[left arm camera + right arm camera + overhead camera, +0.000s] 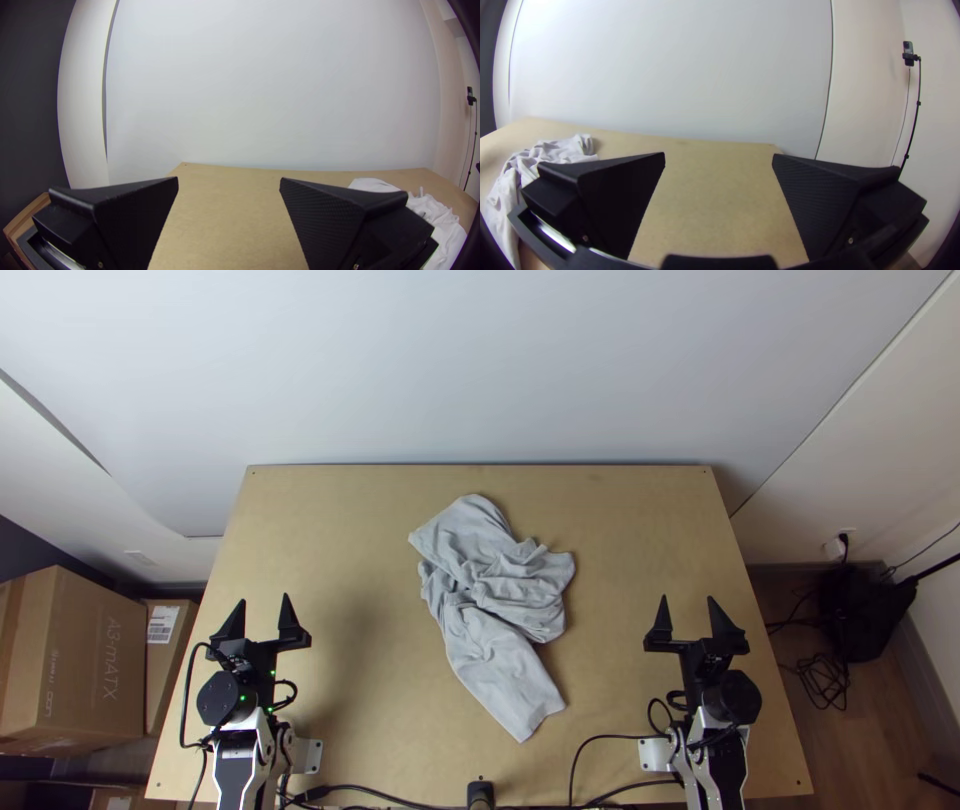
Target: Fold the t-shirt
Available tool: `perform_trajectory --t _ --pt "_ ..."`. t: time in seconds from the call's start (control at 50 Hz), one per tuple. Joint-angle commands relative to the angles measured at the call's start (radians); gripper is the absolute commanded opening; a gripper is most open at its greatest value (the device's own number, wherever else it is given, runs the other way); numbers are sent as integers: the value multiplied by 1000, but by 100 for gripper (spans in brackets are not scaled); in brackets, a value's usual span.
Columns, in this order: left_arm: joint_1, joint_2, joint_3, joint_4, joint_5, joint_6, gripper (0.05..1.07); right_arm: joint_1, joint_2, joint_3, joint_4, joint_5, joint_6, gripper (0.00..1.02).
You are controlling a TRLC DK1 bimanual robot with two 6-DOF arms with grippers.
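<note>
Pale grey cloth t-shirt [505,590]: bunched in loose folds on the bench, between my two pairs of jaws and well apart from both.
Far end of the shirt: a smoother, rounded flap, lying farther up the bench than my jaw tips.
Near end of the shirt: a narrower length with a straight-cut end, lying nearer the arm bases than my jaw tips.
Left black gripper [263,599]: jaws spread wide and released, pointing toward the far edge of the bench.
Right black gripper [688,598]: jaws likewise wide apart, holding nothing, their tips toward the far edge.
Light wooden bench [620,520]: beneath the shirt, reaching out ahead of my jaws on both sides.
Thin black cable [610,737]: curving in beside my right arm, behind those jaws.
Large brown cardboard box [75,660]: off the bench, out past my left jaws.
Narrow cardboard box with a white label [165,660]: between that one and the bench.
Tangled black cords [826,680]: on the floor beyond my right jaws.
Plain white wall [480,360]: ahead of both jaws, behind the far edge.
</note>
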Motion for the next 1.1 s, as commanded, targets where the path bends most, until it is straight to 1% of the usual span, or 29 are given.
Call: perform_trajectory --t 0.0,0.42,0.5,0.58,0.72,0.78,0.84,0.98,1.04,1.08 --pt "-3 -2 -46 -14 5 -13 103 -4 -4 -4 -19 8 17 99" --pt "-3 -2 -46 -14 5 -14 103 -4 -3 -4 -19 8 17 99" --pt "-5 -2 -46 -14 5 -16 103 0 -4 -4 -19 8 39 99" --pt "-8 -2 -46 -14 5 -45 103 0 -3 -4 -19 8 39 99" --pt "-2 -2 -46 -17 5 -39 103 2 -4 -4 -19 8 40 99" --pt "0 -2 -46 -17 5 -39 103 5 -4 -4 -20 6 63 99" --pt "-3 -2 -44 -17 13 -37 103 11 -3 -4 -22 6 71 99" --pt "-7 -2 -44 -18 28 43 103 -8 -6 -4 -20 6 54 99" --pt "-8 -2 -36 -20 30 95 103 8 -6 8 -13 8 69 99" --pt "-5 -1 -26 -29 28 119 103 26 -6 31 -13 8 106 99"
